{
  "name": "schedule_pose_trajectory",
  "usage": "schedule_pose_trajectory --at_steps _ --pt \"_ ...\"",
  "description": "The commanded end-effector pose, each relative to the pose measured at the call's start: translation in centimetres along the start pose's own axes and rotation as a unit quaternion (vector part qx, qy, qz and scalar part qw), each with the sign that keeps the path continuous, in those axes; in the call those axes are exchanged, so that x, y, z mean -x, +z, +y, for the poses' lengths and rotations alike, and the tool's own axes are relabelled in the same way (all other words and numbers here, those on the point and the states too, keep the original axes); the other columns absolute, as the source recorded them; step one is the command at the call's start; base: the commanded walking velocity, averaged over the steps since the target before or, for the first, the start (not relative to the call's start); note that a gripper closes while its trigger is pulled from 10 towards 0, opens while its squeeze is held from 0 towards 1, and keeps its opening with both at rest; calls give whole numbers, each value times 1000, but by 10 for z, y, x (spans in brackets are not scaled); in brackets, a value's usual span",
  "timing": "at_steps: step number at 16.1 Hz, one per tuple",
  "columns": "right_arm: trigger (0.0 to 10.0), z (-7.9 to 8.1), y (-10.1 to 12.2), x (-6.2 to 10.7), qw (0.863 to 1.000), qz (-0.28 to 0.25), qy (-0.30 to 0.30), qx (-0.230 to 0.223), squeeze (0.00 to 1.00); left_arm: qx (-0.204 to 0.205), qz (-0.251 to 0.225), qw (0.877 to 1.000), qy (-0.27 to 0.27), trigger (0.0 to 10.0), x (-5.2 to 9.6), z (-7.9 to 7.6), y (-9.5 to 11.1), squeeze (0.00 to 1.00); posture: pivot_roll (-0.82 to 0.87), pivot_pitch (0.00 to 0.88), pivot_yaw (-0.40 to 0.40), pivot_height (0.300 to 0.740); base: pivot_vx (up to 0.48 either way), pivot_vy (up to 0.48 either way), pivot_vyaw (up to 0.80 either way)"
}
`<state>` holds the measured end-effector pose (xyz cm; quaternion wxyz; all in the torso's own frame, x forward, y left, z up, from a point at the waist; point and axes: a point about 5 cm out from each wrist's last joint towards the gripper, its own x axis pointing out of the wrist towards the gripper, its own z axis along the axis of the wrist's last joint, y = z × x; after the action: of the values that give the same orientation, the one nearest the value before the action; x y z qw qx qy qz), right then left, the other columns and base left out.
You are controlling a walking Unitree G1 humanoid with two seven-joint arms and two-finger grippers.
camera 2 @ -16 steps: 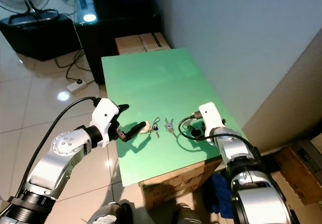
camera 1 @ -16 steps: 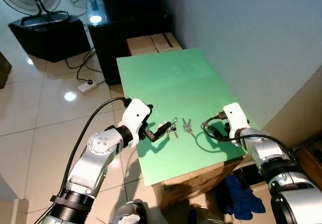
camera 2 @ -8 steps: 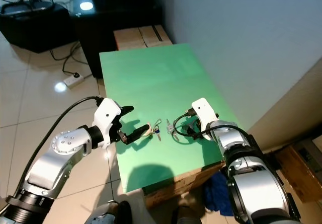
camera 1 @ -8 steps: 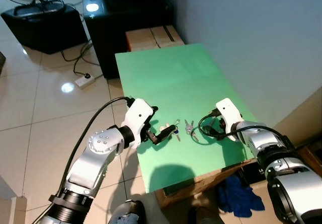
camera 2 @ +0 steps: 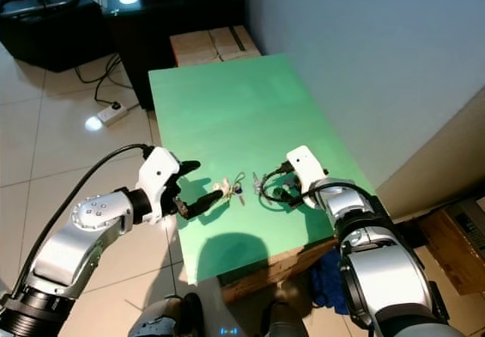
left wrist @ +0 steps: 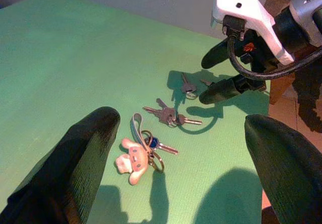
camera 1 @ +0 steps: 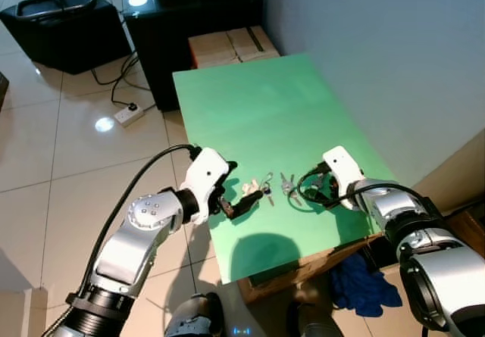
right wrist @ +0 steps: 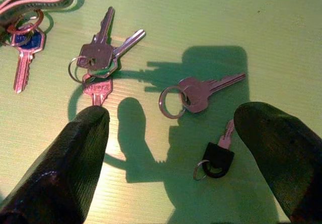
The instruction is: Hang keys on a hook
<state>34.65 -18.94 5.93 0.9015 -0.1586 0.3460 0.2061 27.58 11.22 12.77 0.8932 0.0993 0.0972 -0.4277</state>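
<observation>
While the head camera has swung a little since 1 second ago, the real change we see is that our right end effector (right wrist: 166,148) has drawn closer along the green table (camera 1: 258,110) toward the loose keys; its fingers stand apart, straddling a single ringed key (right wrist: 193,94) and a black-capped key (right wrist: 217,153), gripping neither; our left end effector (left wrist: 176,158) hovers with fingers wide apart over the charm keyring (left wrist: 138,151), a pink figure on a strap with a blue-headed key, touching nothing; a bunch of plain keys (right wrist: 98,58) lies between the 2 groups. We judge this as the closing-in before a pick; nothing is lifted yet, so the hanging is all ahead. No hook can be made out, so it must be found. Around the table: a cardboard box (camera 1: 231,45) at its far end, a dark cabinet (camera 1: 189,19), a power strip (camera 1: 127,112) on the tiled floor, blue cloth (camera 1: 364,288) below the near corner; both end effectors crowd the same small patch and could collide.
</observation>
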Motion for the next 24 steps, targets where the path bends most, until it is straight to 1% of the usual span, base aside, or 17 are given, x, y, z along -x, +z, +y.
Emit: schedule_pose_trajectory --at_steps 1,6,7,10,12,13,15,19,23,24 --pt "10000 0 0 0 1000 2 2 -1 0 -2 1 1000 -8 10000 2 -3 2 0 -30 213 27 718 0 0 0" --pt "10000 -2 2 0 1000 1 -9 11 0 -4 8 1000 -14 10000 7 -5 2 0 -11 232 36 718 0 0 0" --pt "10000 -3 2 1 1000 3 -11 14 0 -3 9 1000 -18 10000 8 -5 3 0 -2 250 45 718 0 0 0" --pt "10000 -3 4 0 1000 8 -8 22 0 -2 14 1000 -24 10000 11 -7 3 0 -1 259 46 718 0 0 0" --pt "10000 -3 7 0 999 5 -19 42 0 -1 18 999 -29 10000 11 -8 2 0 0 267 48 718 0 0 0" --pt "10000 -4 8 0 998 3 -34 54 0 -1 18 999 -29 10000 12 -9 3 0 3 272 49 718 0 0 0" --pt "10000 -6 12 0 998 -9 -45 53 0 0 19 999 -32 10000 13 -10 4 0 10 286 55 718 0 0 0" --pt "10000 -5 12 0 997 -10 -46 58 0 3 24 999 -37 10000 16 -11 4 0 23 312 64 718 0 0 0" --pt "10000 -7 13 0 996 -21 -71 58 0 5 28 999 -39 10000 19 -12 3 0 31 323 67 718 0 0 0" --pt "10000 -9 16 1 994 -34 -85 54 0 6 29 999 -39 10000 20 -12 4 0 31 324 70 718 0 0 0"
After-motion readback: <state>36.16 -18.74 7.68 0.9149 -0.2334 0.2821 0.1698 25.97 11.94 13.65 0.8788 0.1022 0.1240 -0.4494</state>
